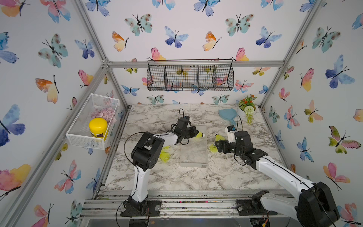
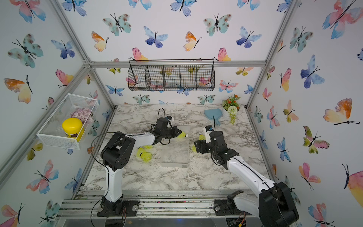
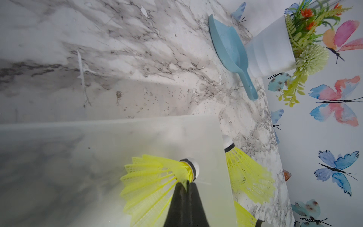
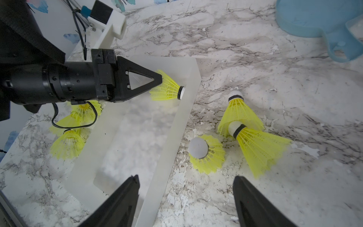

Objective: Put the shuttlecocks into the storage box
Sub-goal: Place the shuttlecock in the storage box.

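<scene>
Left fingers (image 4: 156,81): clenched on the skirt of one shuttlecock (image 4: 167,88), which is held over the far end of the storage box (image 4: 176,125). Right fingers (image 4: 125,196): spread, nothing grasped, above the counter (image 4: 255,49). Three shuttlecocks (image 4: 206,153) are found just right of the box, more shuttlecocks (image 4: 68,143) left of it.

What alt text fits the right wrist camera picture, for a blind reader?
A black left gripper holds a yellow-green shuttlecock by its skirt over a frosted storage box. Three more shuttlecocks sit on the marble table beside it, ahead of the open right gripper.
</scene>
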`<state>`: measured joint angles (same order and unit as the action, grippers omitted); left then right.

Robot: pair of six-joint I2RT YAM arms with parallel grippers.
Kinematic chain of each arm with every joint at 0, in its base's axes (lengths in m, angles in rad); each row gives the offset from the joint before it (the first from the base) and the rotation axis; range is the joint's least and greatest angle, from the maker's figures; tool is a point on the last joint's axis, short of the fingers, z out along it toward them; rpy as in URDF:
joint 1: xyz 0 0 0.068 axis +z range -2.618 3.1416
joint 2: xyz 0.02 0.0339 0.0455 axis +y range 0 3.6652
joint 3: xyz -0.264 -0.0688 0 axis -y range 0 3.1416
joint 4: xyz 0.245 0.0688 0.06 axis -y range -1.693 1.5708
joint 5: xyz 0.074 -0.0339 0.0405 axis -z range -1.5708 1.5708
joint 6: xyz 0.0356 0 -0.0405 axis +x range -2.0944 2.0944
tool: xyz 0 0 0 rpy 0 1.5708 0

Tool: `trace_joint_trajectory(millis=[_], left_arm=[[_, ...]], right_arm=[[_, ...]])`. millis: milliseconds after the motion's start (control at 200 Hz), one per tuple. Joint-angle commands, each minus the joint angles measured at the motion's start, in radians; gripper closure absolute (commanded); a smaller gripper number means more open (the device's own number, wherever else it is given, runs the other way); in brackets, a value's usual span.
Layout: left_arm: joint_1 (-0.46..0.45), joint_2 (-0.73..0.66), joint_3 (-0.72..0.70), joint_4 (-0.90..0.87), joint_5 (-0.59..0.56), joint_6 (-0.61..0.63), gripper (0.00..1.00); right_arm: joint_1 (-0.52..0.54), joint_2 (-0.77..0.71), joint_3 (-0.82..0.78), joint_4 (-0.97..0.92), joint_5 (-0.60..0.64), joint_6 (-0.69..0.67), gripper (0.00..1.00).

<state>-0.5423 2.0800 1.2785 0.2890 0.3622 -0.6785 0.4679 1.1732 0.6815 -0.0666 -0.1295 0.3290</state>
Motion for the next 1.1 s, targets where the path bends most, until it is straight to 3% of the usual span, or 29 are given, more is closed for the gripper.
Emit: trace_joint_trajectory(millis=[0,325,731,1096], left_arm=[[0.002,0.025,0.026,0.010,0.015,-0.001,1.00],[0.007,0.066,0.079,-0.025,-0.005,0.020,0.96],[0.008,0.059,0.090,-0.057,-0.029,0.031,0.54],[0.008,-0.002,0.067,-0.088,-0.084,0.060,0.44]], right_arm=[[-0.003,-0.014,-0.008,-0.003,-0.017,-0.015,0.19],[-0.003,-0.006,-0.009,-0.006,-0.034,-0.018,0.19],[-0.003,0.000,-0.005,-0.012,-0.038,-0.021,0.19],[-0.003,0.001,-0.004,-0.013,-0.036,-0.022,0.19]])
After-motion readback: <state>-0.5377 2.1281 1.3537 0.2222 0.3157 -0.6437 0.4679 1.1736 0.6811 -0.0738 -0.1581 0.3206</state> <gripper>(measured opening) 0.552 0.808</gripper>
